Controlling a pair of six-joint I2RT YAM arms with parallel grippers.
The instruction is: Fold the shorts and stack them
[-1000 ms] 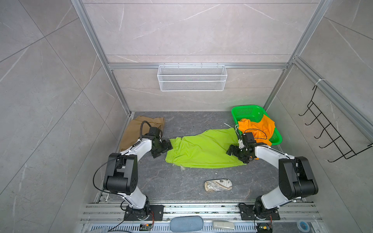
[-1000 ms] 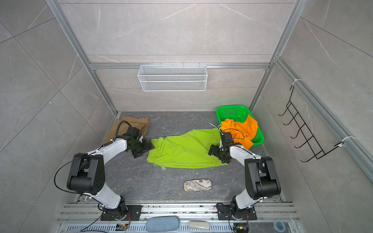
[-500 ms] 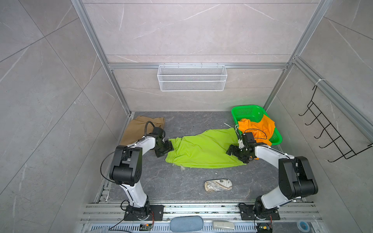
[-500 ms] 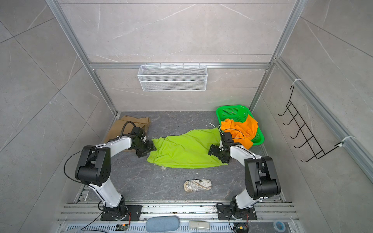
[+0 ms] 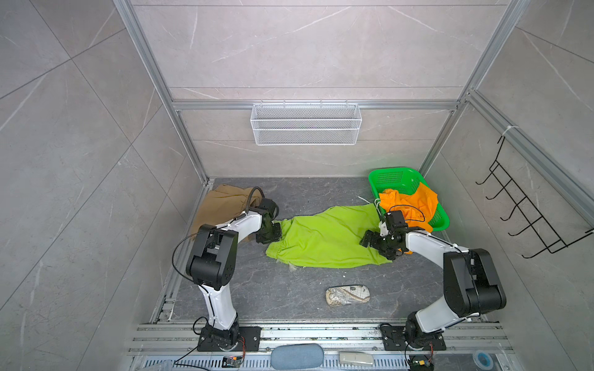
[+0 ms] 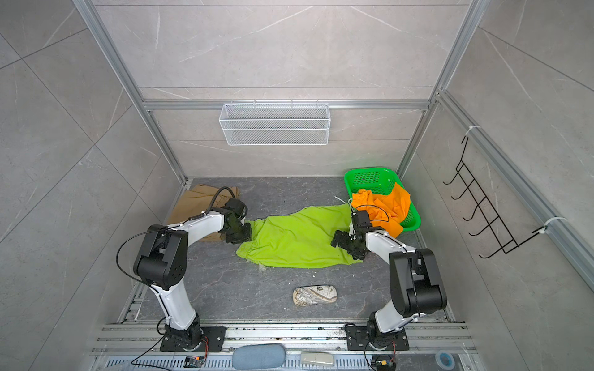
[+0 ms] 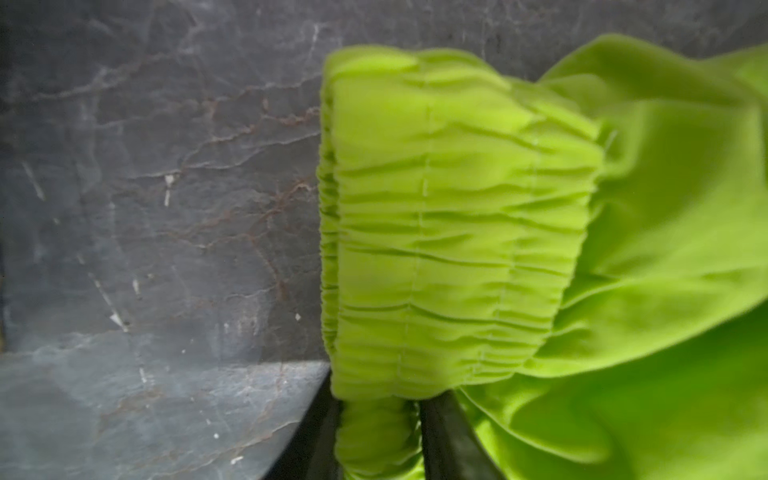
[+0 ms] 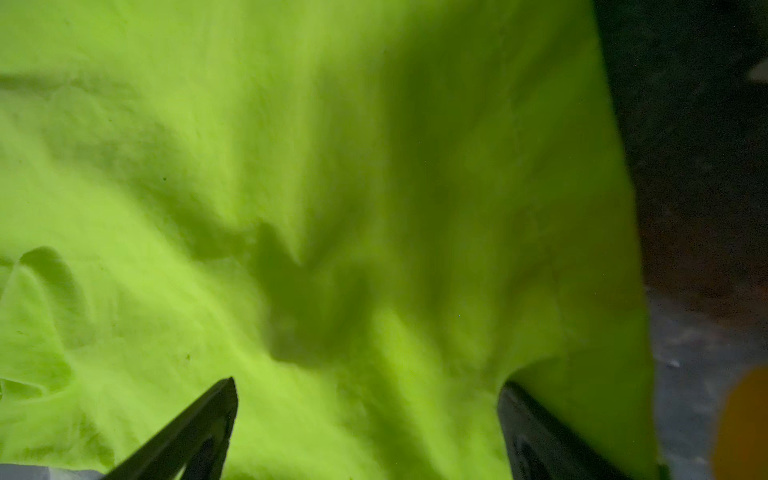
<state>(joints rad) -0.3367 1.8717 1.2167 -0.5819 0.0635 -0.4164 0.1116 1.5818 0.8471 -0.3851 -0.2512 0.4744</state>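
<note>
Because they are soft, light and quick to bunch, the lime green shorts [image 5: 324,237] spread mid-table [image 5: 257,289] are best taken by the thick gathered waistband, where the left gripper [image 5: 275,233] pinches the cloth between nearly closed jaws. The right gripper [image 5: 377,247] stands wide open over the leg end. A second earlier, the left jaws gaped just short of that waistband, while the right gripper has not shifted.
</note>
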